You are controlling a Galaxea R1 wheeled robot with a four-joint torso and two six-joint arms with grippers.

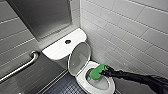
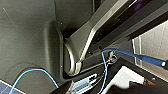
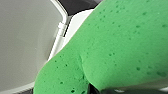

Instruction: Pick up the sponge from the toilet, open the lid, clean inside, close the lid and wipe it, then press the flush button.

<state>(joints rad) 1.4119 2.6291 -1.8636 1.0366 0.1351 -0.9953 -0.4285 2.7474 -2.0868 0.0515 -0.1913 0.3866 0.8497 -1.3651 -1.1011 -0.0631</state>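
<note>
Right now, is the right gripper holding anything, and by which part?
Yes: the right gripper grips the sponge by its end nearest the arm; the rest sticks out over the bowl of the toilet.

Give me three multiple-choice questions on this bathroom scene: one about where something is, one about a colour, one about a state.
1. Where is the sponge? A on the floor; B at the toilet bowl's opening; C on the wall rail.
2. What colour is the sponge? A yellow; B blue; C green.
3. How is the lid? A raised; B shut; C taken off.
Answers: 1 B, the right gripper holds it within the bowl's rim. 2 C, it is bright green in the head and right wrist views. 3 A, it stands up behind the bowl.
</note>
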